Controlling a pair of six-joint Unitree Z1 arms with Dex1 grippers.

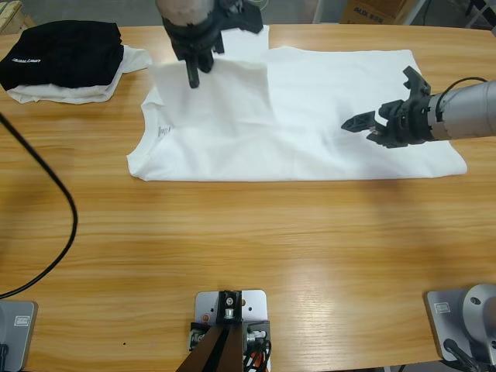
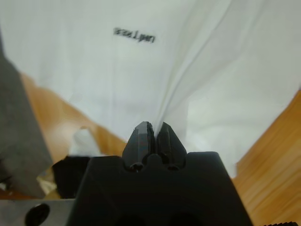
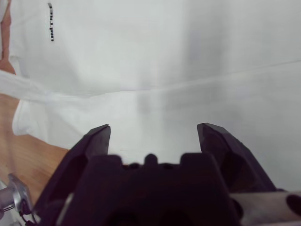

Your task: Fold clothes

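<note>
**Left end effector pinching the shirt, right one open above it**

From the high view I see the T-shirt (image 1: 310, 124) spread across the far half of the tabletop (image 1: 248, 256), its neck end to the left. My left end effector (image 1: 192, 76) comes down from the top edge and holds a flap of the shirt that lies over the chest. My right end effector (image 1: 372, 124) reaches in from the right edge over the shirt's hem half, jaws apart. A black garment (image 1: 66, 53) sits on a smaller white one (image 1: 77, 91) at the far left corner, and a black cable (image 1: 54, 194) crosses the left side.

In the left wrist view my jaws are together, clamped on a ridge of white cloth, with the chest print (image 2: 134, 35) beyond.

In the right wrist view my jaws stand wide apart with nothing between them, and the shirt fills the frame below
</note>
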